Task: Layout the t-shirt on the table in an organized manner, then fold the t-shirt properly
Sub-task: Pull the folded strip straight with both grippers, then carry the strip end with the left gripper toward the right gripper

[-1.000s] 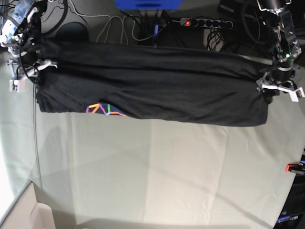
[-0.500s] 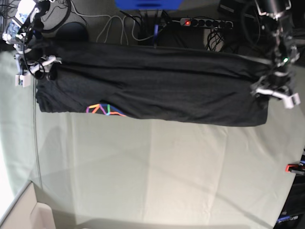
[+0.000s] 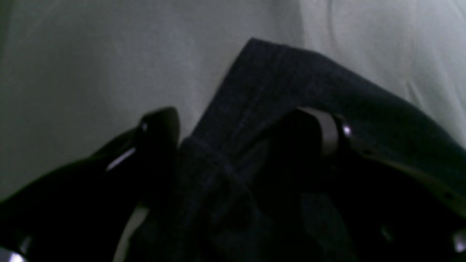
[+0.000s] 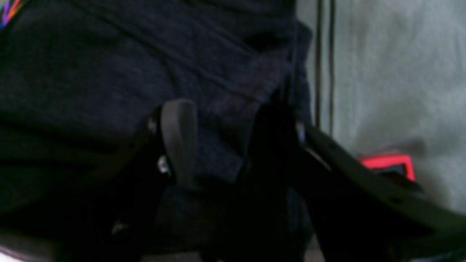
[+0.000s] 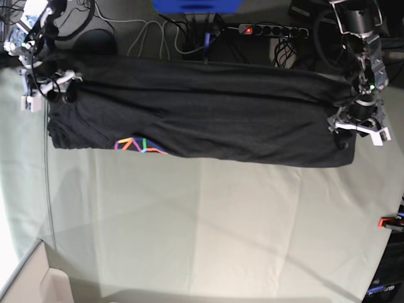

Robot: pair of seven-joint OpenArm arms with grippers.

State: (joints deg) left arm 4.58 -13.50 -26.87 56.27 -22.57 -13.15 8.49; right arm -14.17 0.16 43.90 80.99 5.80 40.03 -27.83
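Observation:
The black t-shirt (image 5: pixel 208 120) lies as a long band across the far part of the table (image 5: pixel 208 227), its rainbow graphic (image 5: pixel 136 145) at the near edge. My left gripper (image 5: pixel 356 129) sits over the band's right end. In the left wrist view the gripper (image 3: pixel 240 127) is open, and a corner of the t-shirt (image 3: pixel 276 80) runs between the spread fingers (image 3: pixel 160 127). My right gripper (image 5: pixel 47 91) is at the band's left end. In the right wrist view it (image 4: pixel 227 142) is open too, with the t-shirt (image 4: pixel 109 65) lying loose between its fingers (image 4: pixel 178 138).
A red clamp (image 5: pixel 386 221) sits at the table's right edge, and another red clamp (image 4: pixel 387 163) shows beside my right gripper. Behind the table are a power strip (image 5: pixel 271 29), cables (image 5: pixel 158 38) and a blue object (image 5: pixel 196 5). A pale box (image 5: pixel 38 284) stands at the near left corner.
My right gripper has opened, letting go of the shirt's left end, and shifted slightly inward. My left gripper has moved a little left over the right end. The shirt has stayed in place.

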